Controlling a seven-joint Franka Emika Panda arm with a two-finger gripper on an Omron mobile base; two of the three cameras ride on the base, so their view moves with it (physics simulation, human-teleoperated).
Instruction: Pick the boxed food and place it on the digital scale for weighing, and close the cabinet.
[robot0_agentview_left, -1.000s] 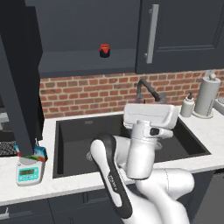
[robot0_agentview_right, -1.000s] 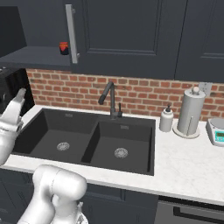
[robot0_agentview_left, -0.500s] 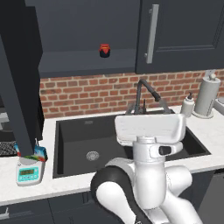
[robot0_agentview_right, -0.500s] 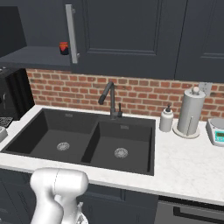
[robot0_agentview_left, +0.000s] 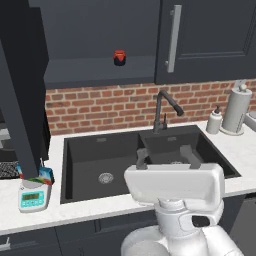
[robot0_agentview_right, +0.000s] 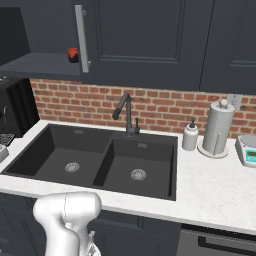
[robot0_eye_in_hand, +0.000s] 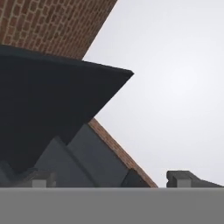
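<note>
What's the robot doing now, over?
Gripper open, empty, above the sink. Box on the scale. Cabinet door open. Nothing blocking.

- The counter (robot0_agentview_left: 90, 210) is white marble, with a black double sink (robot0_agentview_left: 130, 160) set in its middle.
- Left of the sink: the scale (robot0_agentview_left: 34, 195), with the box (robot0_agentview_left: 44, 174) on it.
- Right of the sink: a soap bottle (robot0_agentview_right: 190, 135), then a paper-towel roll (robot0_agentview_right: 218, 128), then a second scale (robot0_agentview_right: 247, 150).
- Behind the sink: a black tap (robot0_agentview_right: 126, 114).
- The open cabinet's shelf (robot0_agentview_left: 95, 70), above the sink, carries a red-lidded jar (robot0_agentview_left: 119, 58).
</note>
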